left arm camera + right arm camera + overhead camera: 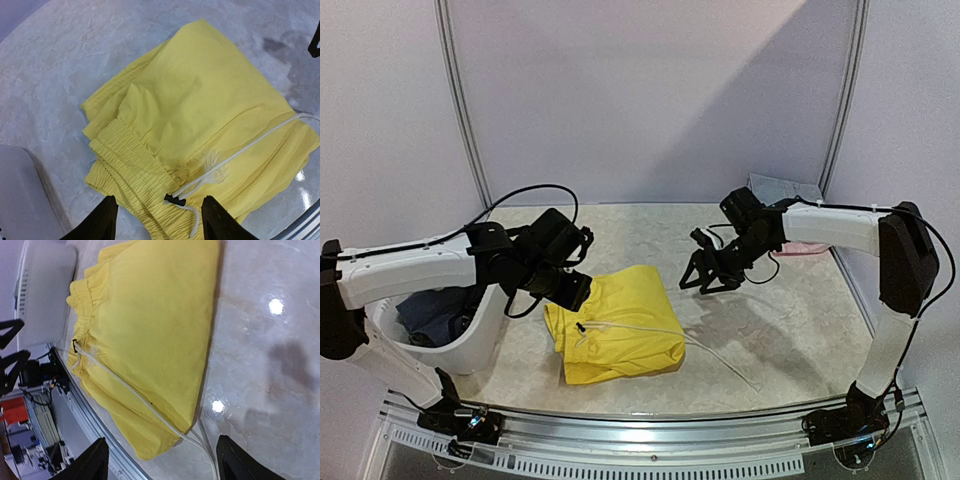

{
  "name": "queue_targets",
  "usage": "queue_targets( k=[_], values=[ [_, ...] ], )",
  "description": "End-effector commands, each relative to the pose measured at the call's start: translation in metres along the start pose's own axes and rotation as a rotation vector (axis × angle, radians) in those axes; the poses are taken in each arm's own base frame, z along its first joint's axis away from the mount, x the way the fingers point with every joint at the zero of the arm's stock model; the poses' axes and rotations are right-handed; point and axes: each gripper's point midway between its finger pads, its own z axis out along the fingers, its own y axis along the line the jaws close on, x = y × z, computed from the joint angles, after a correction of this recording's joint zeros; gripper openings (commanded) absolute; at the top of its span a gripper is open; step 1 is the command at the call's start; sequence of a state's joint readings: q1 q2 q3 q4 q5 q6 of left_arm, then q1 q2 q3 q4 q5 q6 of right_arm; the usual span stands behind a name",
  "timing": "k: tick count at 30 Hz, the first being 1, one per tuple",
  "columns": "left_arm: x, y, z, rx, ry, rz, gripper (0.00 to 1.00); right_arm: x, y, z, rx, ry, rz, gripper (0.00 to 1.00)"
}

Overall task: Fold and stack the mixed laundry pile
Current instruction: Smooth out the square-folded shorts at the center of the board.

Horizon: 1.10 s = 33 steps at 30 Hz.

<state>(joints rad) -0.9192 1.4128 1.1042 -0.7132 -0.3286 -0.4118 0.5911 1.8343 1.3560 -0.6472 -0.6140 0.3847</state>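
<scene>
**A:** Where are the shorts right now?

**B:** The yellow shorts (615, 325) lie folded into a rough rectangle on the table (800, 330). They sit left of the middle, toward the near edge, just beside the white tub (485, 338). I judge that spot is where I square off the fold before stacking.

**A:** Is anything gripping them?

**B:** No. My left fingers (575, 290) hover spread over the gathered waistband at the shorts' left edge, with nothing between them. My right fingers (705, 280) hang spread too, near the far right corner of the shorts, and hold nothing.

**A:** How does the cloth look?

**B:** It's thin, matte fabric with soft creases. The waistband is ruched elastic, bunched in layered ridges. A white drawstring (720, 355) runs across the top and trails off to the right over the table, so I reckon it wants tucking in. The table itself is pale, marbled and glossy.

**A:** And the rest of the laundry?

**B:** Dark clothes (430, 312) slump inside the smooth plastic tub, and a grey piece (780, 188) and a pink piece (800, 248) lie at the far right
</scene>
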Motion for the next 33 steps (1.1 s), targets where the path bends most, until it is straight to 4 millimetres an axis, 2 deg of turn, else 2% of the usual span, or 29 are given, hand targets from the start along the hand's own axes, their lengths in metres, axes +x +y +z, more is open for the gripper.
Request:
queue_targets(
  k=[1, 4, 7, 14, 19, 23, 28, 33],
  values=[
    [0.008, -0.007, 0.025, -0.031, 0.052, 0.029, 0.57, 0.028, 0.023, 0.021, -0.099, 0.139, -0.105, 0.68],
    [0.012, 0.0, 0.043, -0.078, 0.112, 0.0, 0.54, 0.056, 0.012, 0.038, -0.045, 0.232, -0.133, 0.57],
    [0.015, 0.007, 0.053, -0.095, 0.144, -0.027, 0.54, 0.076, 0.004, 0.045, -0.018, 0.263, -0.102, 0.48],
    [0.025, 0.025, 0.076, -0.099, 0.208, -0.103, 0.51, 0.103, 0.022, 0.062, -0.009, 0.284, -0.109, 0.51],
    [0.028, 0.034, 0.084, -0.099, 0.231, -0.123, 0.5, 0.107, 0.022, 0.074, 0.02, 0.289, -0.098, 0.53],
    [0.032, 0.038, 0.089, -0.098, 0.238, -0.137, 0.49, 0.105, 0.016, 0.075, 0.059, 0.271, -0.075, 0.47],
    [0.032, 0.04, 0.096, -0.091, 0.236, -0.148, 0.47, 0.1, 0.0, 0.077, 0.146, 0.242, -0.042, 0.3],
    [0.039, 0.044, 0.106, -0.104, 0.265, -0.162, 0.43, 0.106, -0.01, 0.086, 0.161, 0.261, -0.019, 0.14]
  ],
)
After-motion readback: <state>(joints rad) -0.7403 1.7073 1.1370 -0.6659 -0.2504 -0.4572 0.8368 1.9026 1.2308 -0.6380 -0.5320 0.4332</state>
